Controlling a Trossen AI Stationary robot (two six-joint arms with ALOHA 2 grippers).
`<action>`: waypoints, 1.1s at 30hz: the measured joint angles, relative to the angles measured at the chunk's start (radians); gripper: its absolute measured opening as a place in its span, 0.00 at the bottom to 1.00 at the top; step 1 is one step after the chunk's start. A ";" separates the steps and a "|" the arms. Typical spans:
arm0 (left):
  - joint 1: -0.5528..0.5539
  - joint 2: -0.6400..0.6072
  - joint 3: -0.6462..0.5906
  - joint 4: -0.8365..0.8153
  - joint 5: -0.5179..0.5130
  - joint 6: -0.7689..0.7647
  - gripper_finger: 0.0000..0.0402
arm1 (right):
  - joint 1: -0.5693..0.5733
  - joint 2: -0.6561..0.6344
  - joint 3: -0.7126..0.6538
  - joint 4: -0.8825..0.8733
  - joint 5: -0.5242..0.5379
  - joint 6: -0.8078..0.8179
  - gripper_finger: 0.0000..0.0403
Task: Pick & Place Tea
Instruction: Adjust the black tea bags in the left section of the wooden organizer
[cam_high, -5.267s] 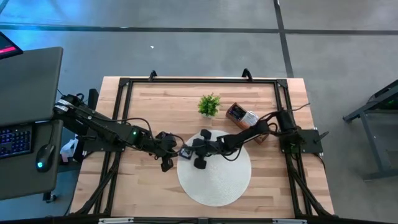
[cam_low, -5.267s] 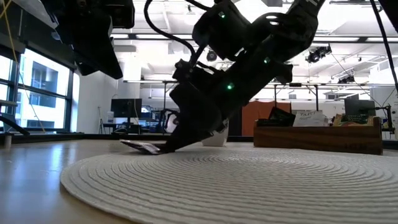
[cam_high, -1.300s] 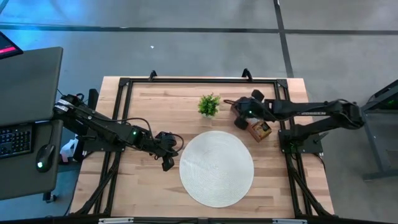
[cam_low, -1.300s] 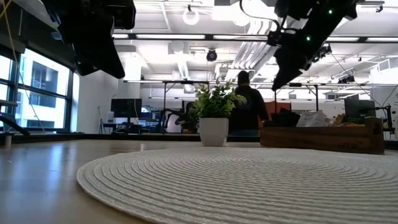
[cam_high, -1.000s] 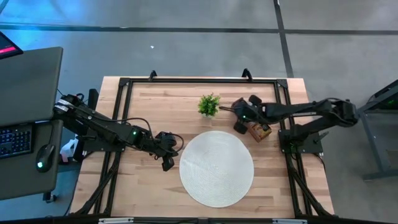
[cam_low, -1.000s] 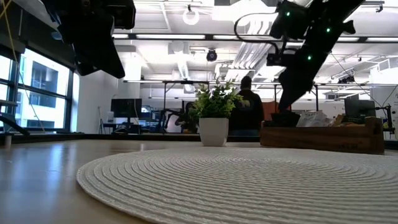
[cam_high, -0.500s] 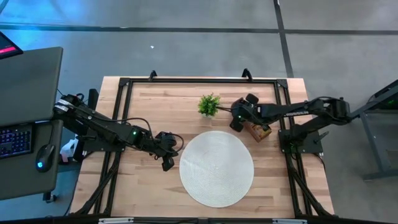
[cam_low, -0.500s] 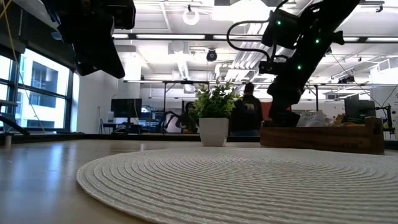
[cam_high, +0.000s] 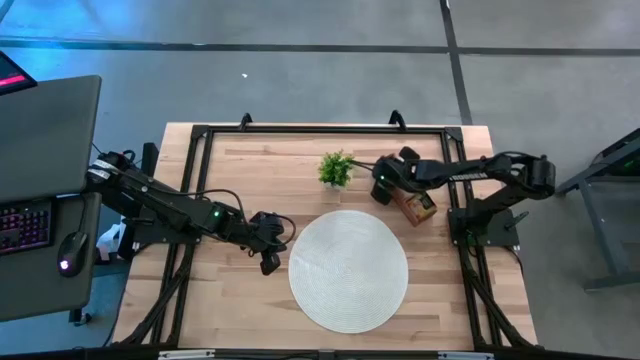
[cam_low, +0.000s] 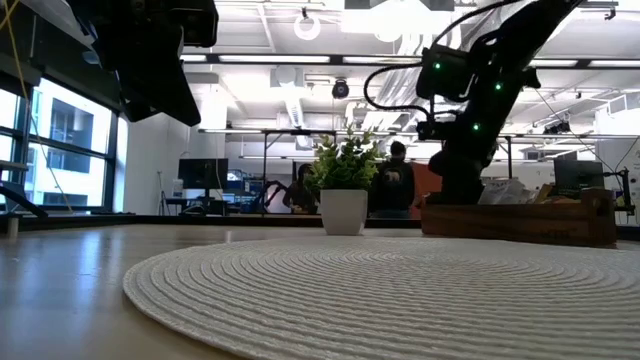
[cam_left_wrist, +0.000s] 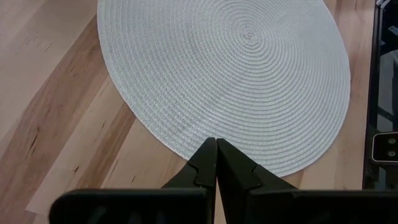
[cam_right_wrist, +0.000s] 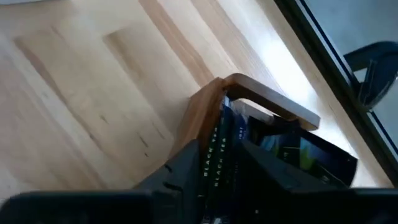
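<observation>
The tea, black sachets with pale print (cam_right_wrist: 212, 167), stands on edge inside the brown wooden tray (cam_high: 415, 205), packed at its far-left end. My right gripper (cam_high: 381, 188) points down into that tray end (cam_right_wrist: 249, 90); in the right wrist view it (cam_right_wrist: 220, 157) stands open with a dark finger on either side of the sachets. More sachets (cam_right_wrist: 311, 155) lie farther along the tray. My left gripper (cam_high: 268, 262) hovers shut at the left edge of the round white mat (cam_high: 348, 268), holding nothing; the left wrist view shows its closed tips (cam_left_wrist: 216, 147) over the mat's rim. My right gripper's fingers (cam_right_wrist: 180, 168) reach from above into the tray's far-left end, one on each side of the black sachets' upper edges (cam_right_wrist: 216, 149). Whether they touch the sachets I cannot tell. The sachets stand upright in the tray.
A small green plant in a white pot (cam_high: 337, 168) stands just left of the tray, close to my right gripper. The black frame rail (cam_high: 320, 130) runs round the tabletop. The woven mat (cam_low: 380, 290) fills the table's middle. A person (cam_low: 397, 185) stands far behind the table.
My right gripper has risen from low over the mat and moved across to the tray's far-left end. The mat and my left gripper have stayed as they were.
</observation>
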 joint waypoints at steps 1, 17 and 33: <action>0.000 0.000 0.000 0.000 0.000 0.000 0.01 | -0.008 0.000 0.000 -0.001 -0.006 0.000 0.25; 0.000 0.000 0.000 0.000 0.000 0.000 0.01 | -0.042 -0.008 0.050 -0.057 -0.028 -0.069 0.02; 0.000 0.000 0.000 -0.001 0.074 -0.018 0.01 | -0.093 -0.010 0.206 -0.278 -0.193 -0.007 0.01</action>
